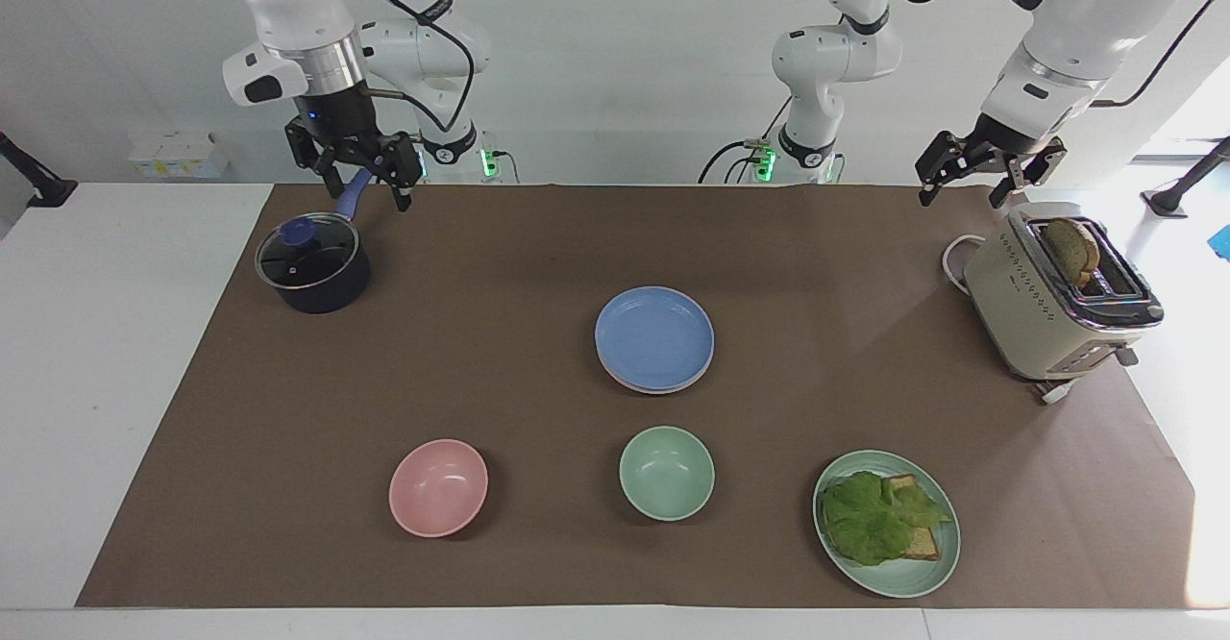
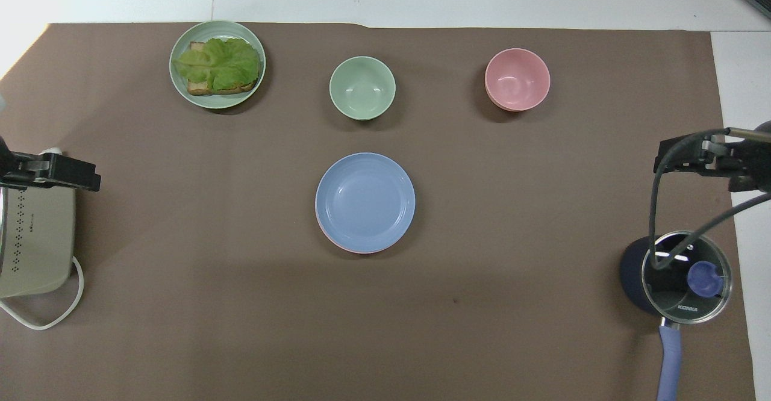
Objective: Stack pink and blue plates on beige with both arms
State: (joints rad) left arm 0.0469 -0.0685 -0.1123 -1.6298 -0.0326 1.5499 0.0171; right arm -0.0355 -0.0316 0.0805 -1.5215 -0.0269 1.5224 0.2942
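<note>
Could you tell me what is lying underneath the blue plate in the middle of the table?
Under the blue plate a thin pink edge shows, so the pink plate lies directly beneath it. Whether a beige plate sits under those two cannot be seen; the stack covers it.

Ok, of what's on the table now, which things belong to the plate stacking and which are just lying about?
Job:
- blue plate, top of the stack at the table's middle
- pink plate, only a rim shows beneath it
- beige plate: hidden, cannot confirm

Lying about:
- pink bowl
- green bowl
- green plate with lettuce and toast
- toaster
- lidded saucepan
</note>
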